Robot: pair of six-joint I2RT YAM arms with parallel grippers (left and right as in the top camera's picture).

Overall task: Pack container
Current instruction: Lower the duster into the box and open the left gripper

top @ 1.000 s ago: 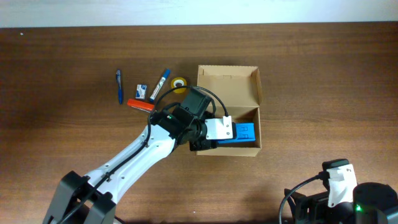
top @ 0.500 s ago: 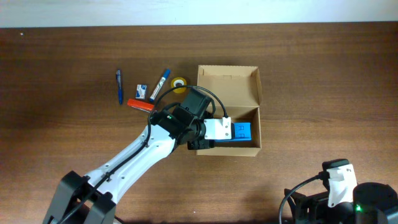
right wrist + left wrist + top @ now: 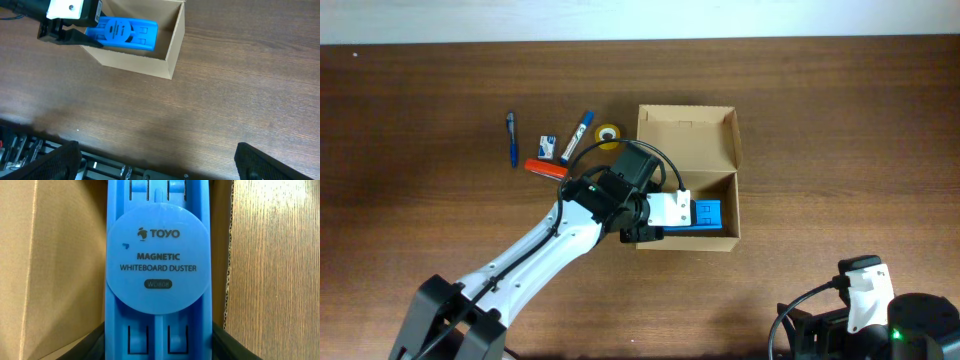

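the container [image 3: 695, 241] sits just right of the table's [image 3: 840, 120] middle, its flap lid [image 3: 685, 135] folded open to the far side. judge it light, thin cardboard: the walls will likely flex under a hard pinch, and the whole box probably slides on the smooth wood if you nudge it. take the flap by its free far edge when you close it, or pinch one wall at the rim to steady it.

the left gripper [image 3: 678, 212] reaches in over the left wall, its fingers [image 3: 227, 344] flanking the blue whiteboard duster [image 3: 157, 265] and seemingly pressed on its sides. the duster lies in the near half of the box. the right gripper [image 3: 156, 147] hangs near and right of the box, fingers spread wide, holding nothing.

count one container and one duster. five loose items lie left of the box: one pen [image 3: 512, 138], one marker [image 3: 582, 128], one yellow tape roll [image 3: 608, 134], one small white-and-blue piece [image 3: 547, 147], one red-orange piece [image 3: 545, 168].
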